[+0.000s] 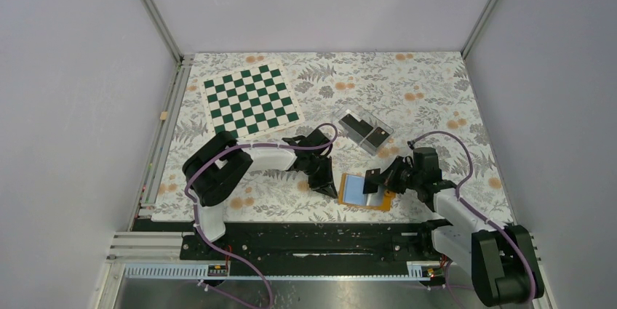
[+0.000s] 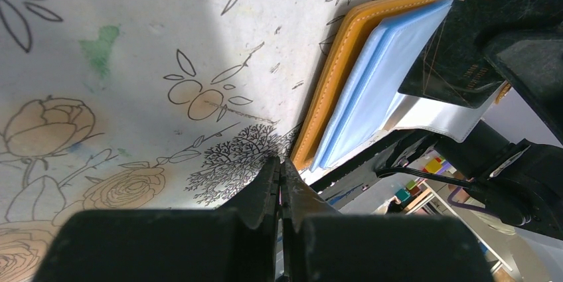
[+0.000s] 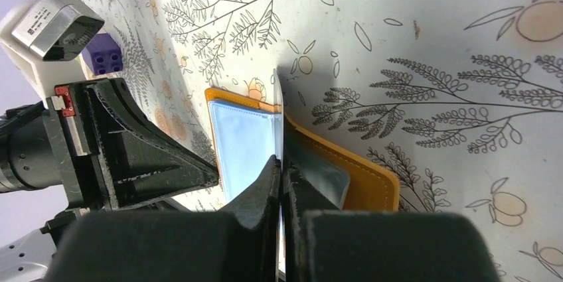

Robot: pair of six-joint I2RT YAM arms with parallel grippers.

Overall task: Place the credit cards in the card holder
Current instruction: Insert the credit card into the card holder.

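Your right gripper (image 3: 281, 166) has its fingers pinched on 1 black card (image 3: 277, 109), held on edge over the open orange wallet (image 3: 242, 144), above its light blue pockets. Your left gripper (image 2: 281, 166) has its fingers pressed together with nothing between them, tips just beside the wallet's corner on the flowered table (image 2: 133, 43). Beyond the wallet, a clear box (image 1: 342, 115) holds other black cards (image 1: 356, 124).
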